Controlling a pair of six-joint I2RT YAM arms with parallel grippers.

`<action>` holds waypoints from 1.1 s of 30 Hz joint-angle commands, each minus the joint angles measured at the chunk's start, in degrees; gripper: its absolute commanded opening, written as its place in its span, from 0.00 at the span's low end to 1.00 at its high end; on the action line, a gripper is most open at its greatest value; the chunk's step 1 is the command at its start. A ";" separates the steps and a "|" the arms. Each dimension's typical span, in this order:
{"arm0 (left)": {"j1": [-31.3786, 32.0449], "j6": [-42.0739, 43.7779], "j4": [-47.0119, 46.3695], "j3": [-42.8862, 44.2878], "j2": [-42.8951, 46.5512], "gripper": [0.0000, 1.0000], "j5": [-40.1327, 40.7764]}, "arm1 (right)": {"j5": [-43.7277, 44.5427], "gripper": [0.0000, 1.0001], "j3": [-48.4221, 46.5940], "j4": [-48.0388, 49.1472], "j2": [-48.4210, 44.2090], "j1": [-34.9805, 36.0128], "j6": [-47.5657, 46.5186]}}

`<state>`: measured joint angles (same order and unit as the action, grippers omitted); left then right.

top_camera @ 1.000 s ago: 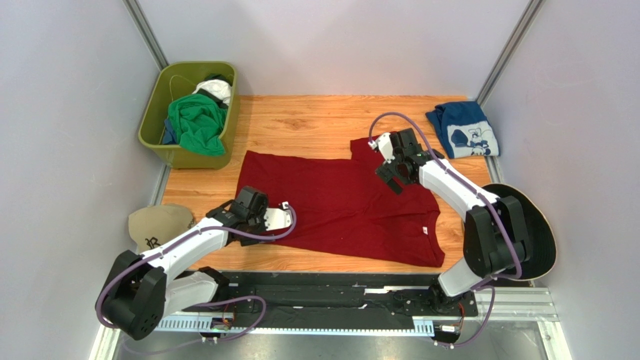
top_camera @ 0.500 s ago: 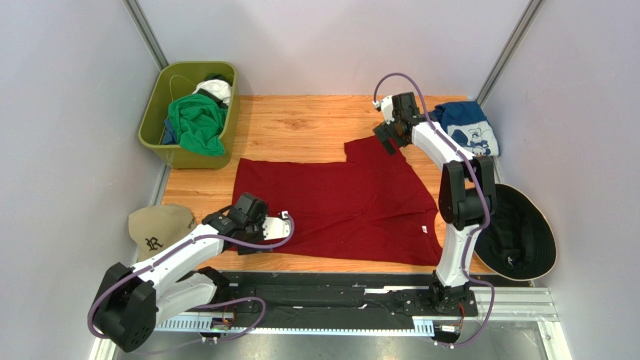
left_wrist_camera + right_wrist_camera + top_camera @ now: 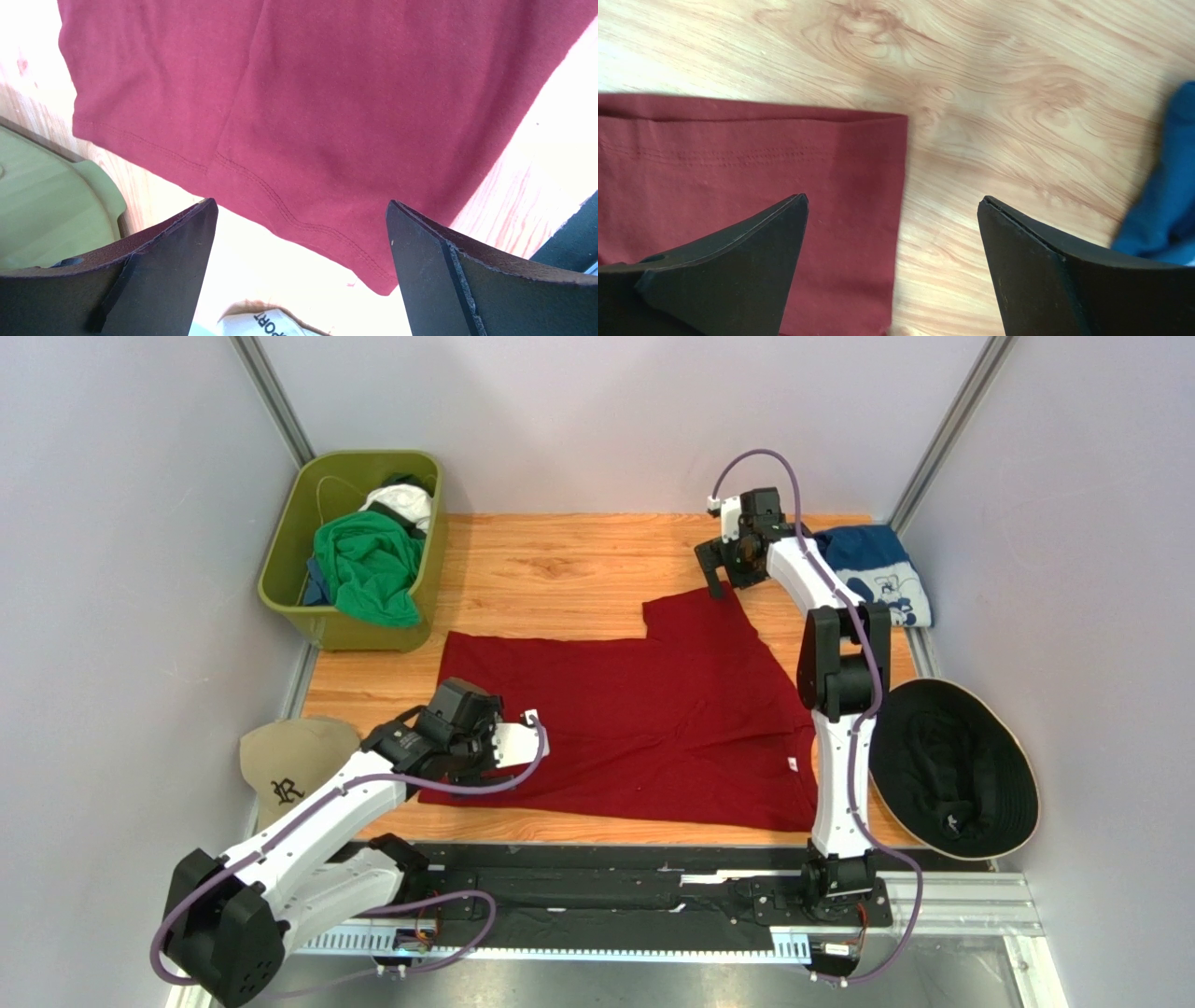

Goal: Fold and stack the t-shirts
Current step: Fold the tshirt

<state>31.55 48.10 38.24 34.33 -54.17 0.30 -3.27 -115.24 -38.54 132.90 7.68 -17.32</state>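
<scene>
You have the dark red t-shirt (image 3: pixel 631 714) spread flat in the middle, the bin (image 3: pixel 281 567) holding the green t-shirt (image 3: pixel 368 567) far left, the navy t-shirt (image 3: pixel 877 577) far right, and the left gripper (image 3: pixel 300 203) over the red hem and the right gripper (image 3: pixel 893 198) at its far corner, both with fingers wide apart and empty.

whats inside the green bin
A crumpled green t-shirt fills the bin, a white cloth piece behind it, a dark blue scrap at its left. Anything underneath is covered.

Letters "PORT" stand on a white patch (image 3: pixel 258 323), left wrist view.
</scene>
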 commanded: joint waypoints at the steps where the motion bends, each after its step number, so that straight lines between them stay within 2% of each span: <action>1: 0.35 -0.11 -1.50 2.32 -1.72 0.99 -0.73 | -4.55 0.95 -5.16 -0.74 2.62 0.05 2.91; 6: 0.35 0.77 -2.46 2.41 -3.22 0.99 -0.47 | -5.52 0.90 -7.36 -1.18 4.91 -0.04 3.17; 27: 0.35 1.30 -2.99 1.18 -3.57 0.99 1.29 | -10.35 0.80 -10.79 -4.70 9.65 -1.00 2.47; 30: 0.35 1.47 -3.08 0.83 -3.48 0.99 1.55 | -10.97 0.75 -11.06 -5.22 10.18 -1.00 2.47; 33: 0.35 2.00 -3.70 0.04 -3.31 0.99 2.16 | -11.50 0.63 -10.80 -5.40 10.18 -1.00 2.56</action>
<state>31.55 48.84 36.25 34.35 -58.26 1.85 -12.53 -124.22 -42.63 141.67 6.87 -15.42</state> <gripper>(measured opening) 0.990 0.684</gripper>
